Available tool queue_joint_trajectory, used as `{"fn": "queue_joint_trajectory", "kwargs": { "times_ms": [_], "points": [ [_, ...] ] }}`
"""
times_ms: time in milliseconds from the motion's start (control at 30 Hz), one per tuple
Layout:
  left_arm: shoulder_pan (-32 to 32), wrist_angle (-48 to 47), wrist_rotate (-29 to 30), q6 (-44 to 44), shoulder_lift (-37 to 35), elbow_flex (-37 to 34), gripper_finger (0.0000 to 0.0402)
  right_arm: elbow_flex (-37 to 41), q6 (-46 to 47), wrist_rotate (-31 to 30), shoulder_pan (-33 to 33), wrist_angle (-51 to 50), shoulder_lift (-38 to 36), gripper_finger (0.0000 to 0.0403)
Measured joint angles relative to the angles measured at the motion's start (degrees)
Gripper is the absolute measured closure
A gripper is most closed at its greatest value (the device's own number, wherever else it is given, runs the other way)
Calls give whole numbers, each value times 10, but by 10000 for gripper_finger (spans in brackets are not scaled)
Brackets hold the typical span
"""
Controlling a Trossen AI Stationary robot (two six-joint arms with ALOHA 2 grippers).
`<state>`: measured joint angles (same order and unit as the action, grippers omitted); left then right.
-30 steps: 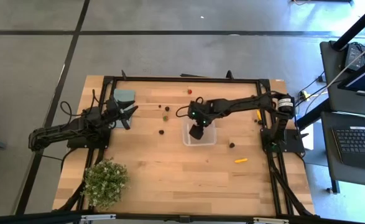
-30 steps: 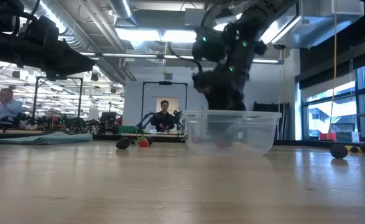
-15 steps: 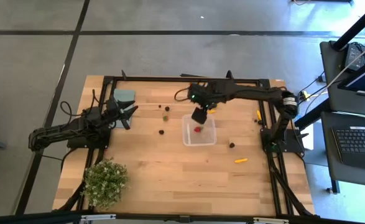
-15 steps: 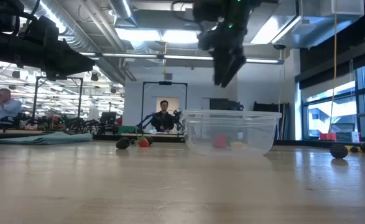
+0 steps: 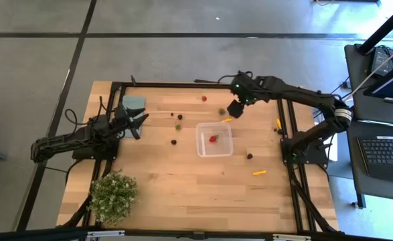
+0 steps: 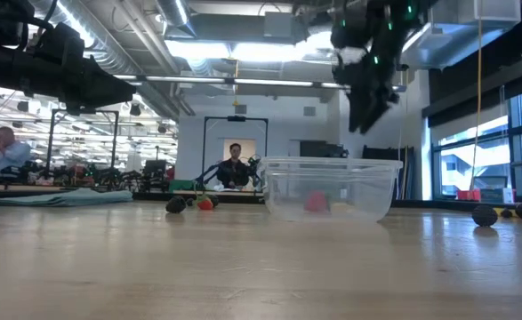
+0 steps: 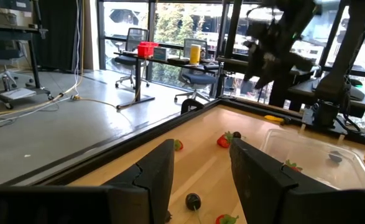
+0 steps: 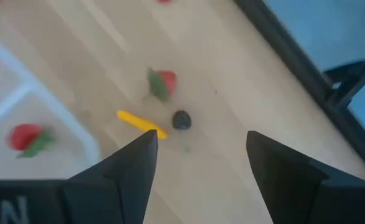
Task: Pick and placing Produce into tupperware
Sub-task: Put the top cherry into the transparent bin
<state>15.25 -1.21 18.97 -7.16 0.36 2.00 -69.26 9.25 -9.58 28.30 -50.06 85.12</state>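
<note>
Open right pincer [image 5: 234,109] hovers beyond tupperware [image 5: 214,139], above yellow piece [image 5: 226,120].

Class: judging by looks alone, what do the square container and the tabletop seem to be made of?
Container: apparently clear glossy plastic, since a red piece shows through its walls. Tabletop: apparently pale wood with a smooth matt finish, showing grain lines and plank seams.

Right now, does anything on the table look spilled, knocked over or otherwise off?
Nothing stands out. The tupperware sits upright with one red piece inside; the other produce lies scattered on the table, unsorted rather than spilled. The potted plant stands upright at the corner.
</note>
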Motion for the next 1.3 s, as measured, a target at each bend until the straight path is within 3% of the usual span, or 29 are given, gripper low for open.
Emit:
{"fn": "queue_joint_trajectory", "kwargs": {
  "times_ms": [367, 700, 1300],
  "points": [
    [0, 0, 1, 0, 0, 0, 253, 142, 5, 3, 27, 134, 50, 205],
    [0, 0, 1, -1, 0, 0, 253, 153, 7, 18, 26, 188, 87, 231],
    [0, 0, 1, 0, 0, 0, 253, 152, -20, 45, 26, 217, 155, 235]
  ]
}}
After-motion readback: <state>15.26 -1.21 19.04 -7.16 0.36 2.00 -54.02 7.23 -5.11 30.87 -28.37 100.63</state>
